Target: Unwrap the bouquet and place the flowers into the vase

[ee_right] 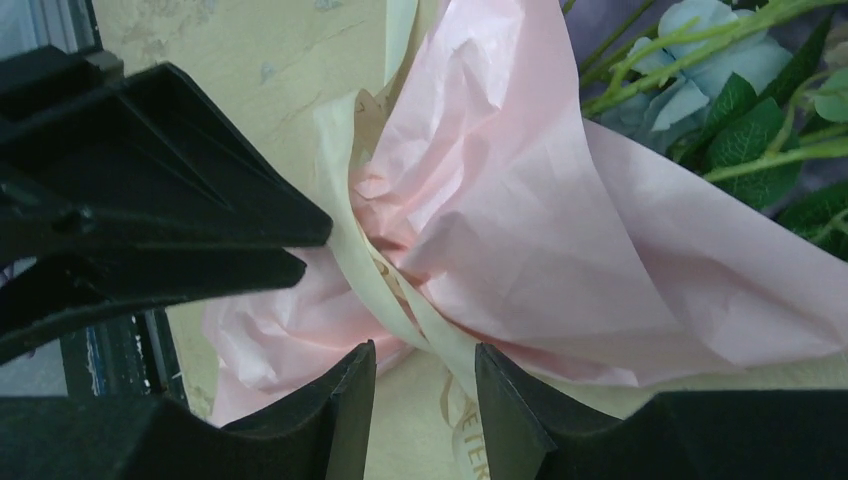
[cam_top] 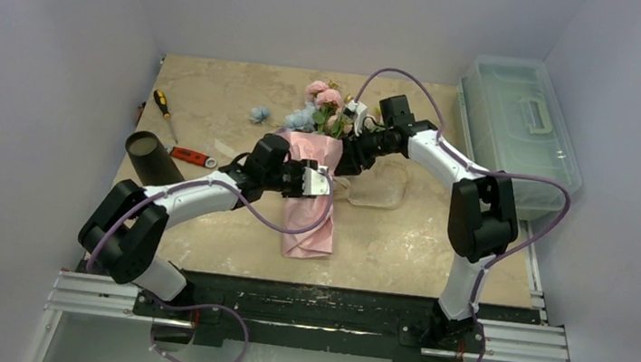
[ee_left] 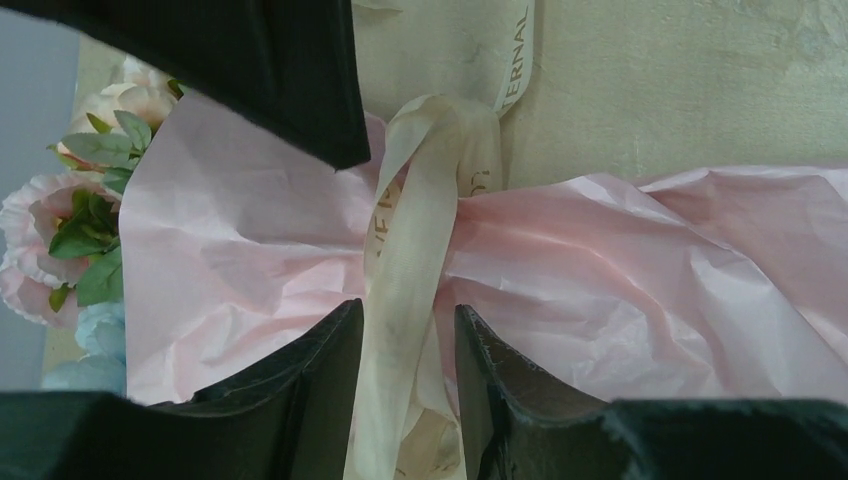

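Note:
The bouquet (cam_top: 310, 209) lies on the table in pink paper (ee_left: 620, 290), its flowers (cam_top: 323, 99) pointing to the far side. A cream ribbon (ee_left: 415, 240) binds its waist. My left gripper (ee_left: 408, 315) is open, with a ribbon strand running loose between its fingers. My right gripper (ee_right: 425, 350) is open too, at the ribbon (ee_right: 345, 245) from the other side, and a strand crosses its right finger. Pale-blue flowers (ee_right: 705, 50) and green stems stick out of the paper (ee_right: 520, 200). The dark vase (cam_top: 152, 158) stands upright at the left, apart from both grippers.
A clear lidded plastic box (cam_top: 524, 122) stands at the back right. A screwdriver (cam_top: 162, 107), a red tool (cam_top: 191, 156) and a loose blue flower (cam_top: 259, 113) lie at the back left. Ribbon loops (cam_top: 380, 188) trail right of the bouquet. Grey walls close in three sides.

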### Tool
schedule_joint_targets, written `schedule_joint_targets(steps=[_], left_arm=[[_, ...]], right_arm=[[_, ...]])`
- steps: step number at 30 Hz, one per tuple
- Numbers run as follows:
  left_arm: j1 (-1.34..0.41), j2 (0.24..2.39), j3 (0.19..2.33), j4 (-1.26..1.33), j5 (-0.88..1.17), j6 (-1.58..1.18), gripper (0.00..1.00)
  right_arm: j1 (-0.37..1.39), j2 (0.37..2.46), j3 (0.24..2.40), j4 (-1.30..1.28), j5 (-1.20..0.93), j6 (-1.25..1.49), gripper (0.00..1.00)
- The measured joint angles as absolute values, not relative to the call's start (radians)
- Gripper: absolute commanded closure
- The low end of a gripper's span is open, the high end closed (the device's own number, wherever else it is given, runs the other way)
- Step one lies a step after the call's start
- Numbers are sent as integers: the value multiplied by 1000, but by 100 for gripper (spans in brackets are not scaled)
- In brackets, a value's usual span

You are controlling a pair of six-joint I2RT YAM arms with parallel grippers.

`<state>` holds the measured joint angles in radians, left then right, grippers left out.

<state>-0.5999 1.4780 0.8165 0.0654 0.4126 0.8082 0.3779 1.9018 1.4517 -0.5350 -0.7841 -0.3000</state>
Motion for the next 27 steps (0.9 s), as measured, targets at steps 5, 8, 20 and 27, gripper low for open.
schedule_joint_targets(steps=[5,8,20,27], left_arm=[[-612,1529,850,66,421,842,61],[-616,1544,859,65,425,864,60],[-642,1619,877,66,415,921,68],[-644,1630,881,67,397,917,93]], right_arm=[[402,1953,1491,-505,-788,-268,54],[407,1991,1514,-501,-788,-259,55],[419,2034,1522,-501,-785,-253,64],[433,2035,1522,-501,-772,-270,65]])
